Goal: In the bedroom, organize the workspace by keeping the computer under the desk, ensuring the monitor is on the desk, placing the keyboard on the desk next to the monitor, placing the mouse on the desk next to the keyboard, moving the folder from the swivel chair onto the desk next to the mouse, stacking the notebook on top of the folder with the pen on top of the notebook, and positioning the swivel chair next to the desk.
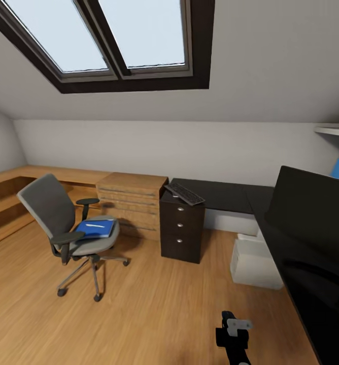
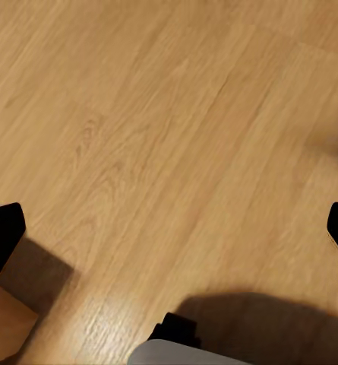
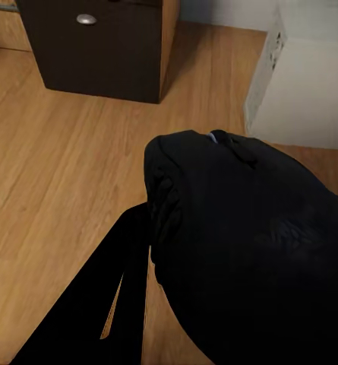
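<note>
head view takes in the bedroom with the swivel chair (image 1: 68, 223) on the wood floor (image 1: 139, 314), the blue folder (image 1: 96, 229) on its seat under a pale pen (image 1: 94, 225); the keyboard (image 1: 184, 193) lies atop the black cabinet (image 1: 182, 230), well ahead of the right gripper (image 1: 234, 338). right gripper's jaws grasp a black rounded mouse (image 3: 244, 258), the computer (image 3: 305, 76) beyond; left gripper (image 2: 169, 228) stands released above bare floor.
</note>
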